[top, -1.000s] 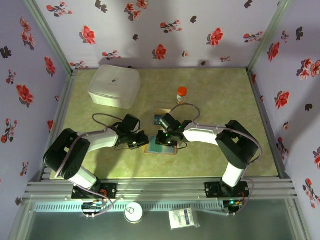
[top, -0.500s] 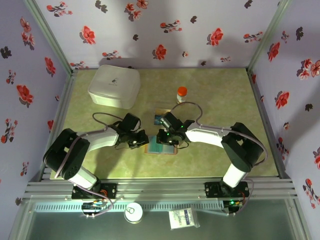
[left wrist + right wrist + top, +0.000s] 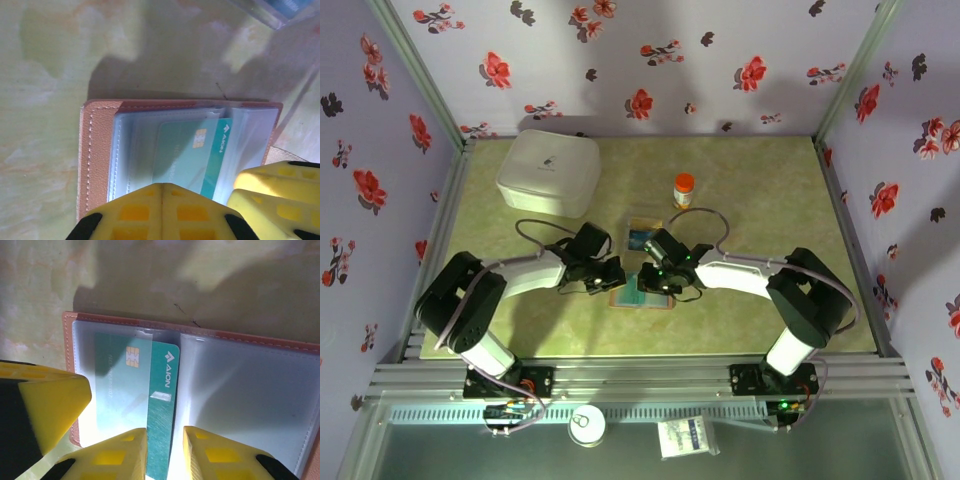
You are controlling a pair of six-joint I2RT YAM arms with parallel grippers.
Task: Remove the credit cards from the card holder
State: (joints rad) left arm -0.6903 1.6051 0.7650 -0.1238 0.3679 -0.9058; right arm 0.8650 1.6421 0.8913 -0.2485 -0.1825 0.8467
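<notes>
The card holder (image 3: 642, 299) lies open on the green table, with a brown rim (image 3: 95, 150) and clear sleeves (image 3: 245, 390). A teal credit card (image 3: 145, 385) with a chip sticks partly out of a sleeve on the left page (image 3: 192, 152). My left gripper (image 3: 161, 187) is shut, its tips together over the near edge of that page, and it holds nothing that I can see. My right gripper (image 3: 165, 442) is open, and its fingers straddle the card's dark teal stripe. In the top view the left gripper (image 3: 613, 274) and the right gripper (image 3: 653, 283) meet over the holder.
A clear plastic tray (image 3: 644, 237) with cards in it sits just behind the holder, and its corner (image 3: 280, 10) is close. An orange-capped bottle (image 3: 684, 188) stands further back. A large white lidded box (image 3: 548, 172) is at the back left.
My left gripper has shifted right onto the holder's left side and its jaws have closed. My right gripper has edged slightly toward the front, staying over the card.
</notes>
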